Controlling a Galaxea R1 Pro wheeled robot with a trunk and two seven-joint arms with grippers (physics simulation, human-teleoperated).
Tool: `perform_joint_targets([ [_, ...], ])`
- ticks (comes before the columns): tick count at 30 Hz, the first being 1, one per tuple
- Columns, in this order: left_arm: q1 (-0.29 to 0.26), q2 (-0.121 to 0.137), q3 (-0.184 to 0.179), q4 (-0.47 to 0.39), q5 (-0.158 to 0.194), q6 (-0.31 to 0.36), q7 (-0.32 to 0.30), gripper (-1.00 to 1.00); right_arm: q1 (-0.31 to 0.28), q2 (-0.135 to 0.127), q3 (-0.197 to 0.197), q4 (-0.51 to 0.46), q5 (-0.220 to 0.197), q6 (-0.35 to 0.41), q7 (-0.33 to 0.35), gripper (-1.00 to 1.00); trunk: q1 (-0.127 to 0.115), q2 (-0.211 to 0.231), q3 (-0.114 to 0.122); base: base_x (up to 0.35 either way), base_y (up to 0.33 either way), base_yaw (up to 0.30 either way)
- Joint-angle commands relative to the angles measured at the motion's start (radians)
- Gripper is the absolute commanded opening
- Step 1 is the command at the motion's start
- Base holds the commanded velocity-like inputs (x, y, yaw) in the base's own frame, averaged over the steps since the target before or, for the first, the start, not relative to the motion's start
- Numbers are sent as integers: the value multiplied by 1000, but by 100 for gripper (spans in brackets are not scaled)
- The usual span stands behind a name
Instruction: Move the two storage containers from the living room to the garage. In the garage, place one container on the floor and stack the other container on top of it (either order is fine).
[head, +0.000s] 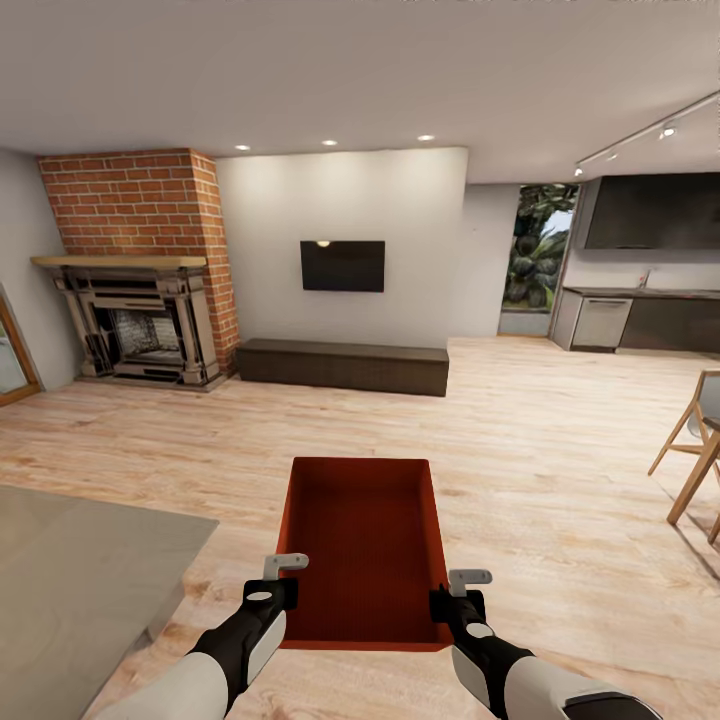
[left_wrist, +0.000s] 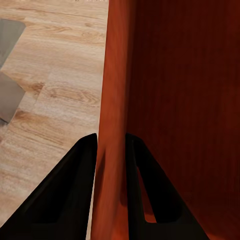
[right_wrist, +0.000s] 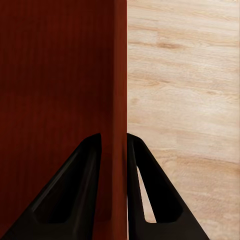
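From the head camera, a red-orange storage container with no lid is held out in front of the robot, above the light wood plank floor of the living room. The left gripper clamps the container's left side wall near its close corner, and the right gripper clamps the right side wall at the matching spot. Beyond the container stand a brick fireplace, a wall TV over a long dark low cabinet, and a kitchen unit at the far right. A low grey table stands on the planks at the left, and a wooden chair stands at the right edge.

In the left wrist camera, the left gripper has its two black fingers pressed against either face of the container's thin wall, one inside the box and one outside. Wood planks and a corner of the grey table show past it.

In the right wrist camera, the right gripper grips likewise: its black fingers straddle the container's wall and close on it, with pale wood planks beyond.
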Motion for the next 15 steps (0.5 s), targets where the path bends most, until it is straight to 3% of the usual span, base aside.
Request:
perform_joint_targets([
  [1, -1, 4, 24, 0, 5, 8, 15, -100, -1, 0, -29, -2, 0, -15, -6, -100, 0, -1, 0, 0, 0, 0],
  [15, -1, 4, 24, 0, 5, 8, 16, -100, -1, 0, -29, -2, 0, -16, -6, -100, 0, -1, 23, 0, 0, 0],
])
